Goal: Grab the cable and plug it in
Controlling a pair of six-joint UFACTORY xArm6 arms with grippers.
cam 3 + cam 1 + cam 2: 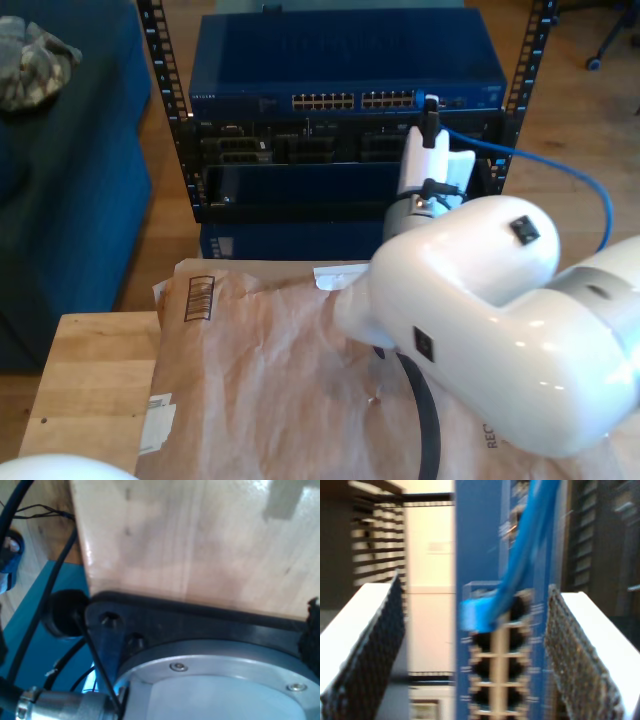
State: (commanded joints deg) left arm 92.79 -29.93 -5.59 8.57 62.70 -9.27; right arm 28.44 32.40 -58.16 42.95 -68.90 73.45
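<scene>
- Rack with blue network switch sits at the back in the exterior view; port rows run along the switch front.
- Second arm reaches from the exterior view's right toward the switch's right-hand ports; tabletop with brown paper lies below it.
- Cable loops off to the exterior view's right; its plug end is at a port in the upper row, blurred, so I cannot tell if it is fully seated.
- My second pincer is part open, fingers either side of the switch front, gripping nothing.
- My first pincer: open wide; first wrist view gives wood and a black mounting plate.
- Step judged: seating check. Do it well by pushing straight along the port axis, keeping the clip unbent, and avoiding any sideways drag on the cable.
</scene>
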